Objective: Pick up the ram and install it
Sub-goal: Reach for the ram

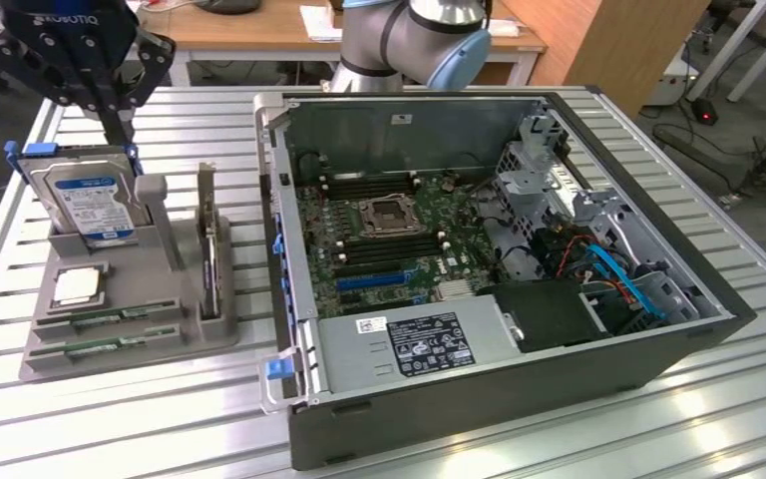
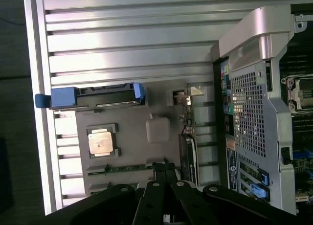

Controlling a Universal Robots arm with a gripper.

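Tabletop [image 1: 557, 429] [image 2: 122, 49] of metal slats carries two things: one grey holder [image 1: 171, 304] [image 2: 132, 151] by the edge on the exterior view's left, and one open computer case [image 1: 490, 399] [image 2: 249, 112] filling the middle and the exterior view's right.

One black gripper [image 1: 127, 135] [image 2: 164, 167] hangs over the far end of the holder, pointing down. Its two fingers are pressed together with nothing between them, and they touch none of the parts.

The holder carries five parts:
- One silver hard drive [image 1: 87, 205] [image 2: 98, 97] with a blue label and blue side clips stands upright at the holder's far end, just below the gripper.
- One square processor chip [image 1: 77, 286] [image 2: 100, 141] lies flat in front of the drive.
- Two ram sticks lie in their slots along the holder's near edge. They are thin green strips, one [image 1: 111, 317] [image 2: 124, 168] just behind the other [image 1: 104, 344]. Both are well apart from the case.
- One dark expansion card [image 1: 206, 235] [image 2: 188, 151] stands on edge along the side of the holder nearest the case.

Inside the case lies one green motherboard [image 1: 383, 235] with one square processor socket [image 1: 390, 212] near its middle. Long dark memory slots run on both sides of the socket, but I cannot count them.
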